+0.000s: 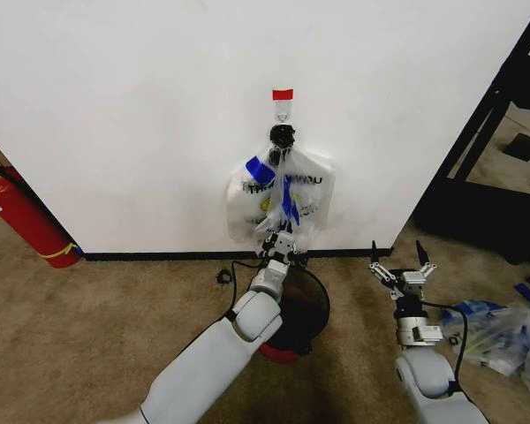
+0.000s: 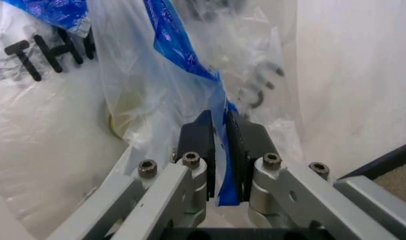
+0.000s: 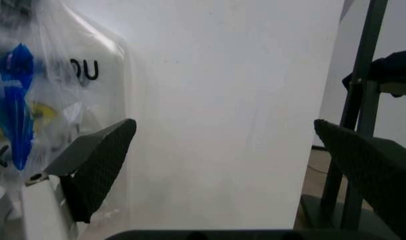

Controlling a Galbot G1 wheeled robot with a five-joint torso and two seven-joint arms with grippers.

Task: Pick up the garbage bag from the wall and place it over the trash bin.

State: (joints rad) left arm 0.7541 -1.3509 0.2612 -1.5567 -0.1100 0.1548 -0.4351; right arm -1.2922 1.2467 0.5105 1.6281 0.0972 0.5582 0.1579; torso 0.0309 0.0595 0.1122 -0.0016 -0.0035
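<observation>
Across the back of the scene we see the large plain white wall [image 1: 159, 115] with its black baseboard [image 1: 159, 256], and the brown carpet [image 1: 97, 327] spreads before it. Near the wall's left end leans a red fire extinguisher [image 1: 26, 216]. At the right, a heap of clear-and-blue plastic bags [image 1: 503, 336] lies on the floor. From a small red-topped hook [image 1: 283, 99] on the wall hang two bags, one over the other: a white plastic bag printed with black letters and a yellow mark [image 1: 305, 199], and in front of it the thin, see-through clear garbage bag with bright blue tape patches [image 1: 278, 190]. Below them, just beside the baseboard, stands the small round black mesh trash bin with a red base [image 1: 300, 314], partly covered by our left arm. Our left gripper [image 1: 281, 243] reaches up to the lower edge of the garbage bag, and in the left wrist view we see its black fingers [image 2: 199, 142] pressed together on a fold of clear film and a blue strip of that bag. Our right gripper [image 1: 399, 261] hovers to the right of the bin, apart from the bags, with its fingers spread wide and holding nothing.
</observation>
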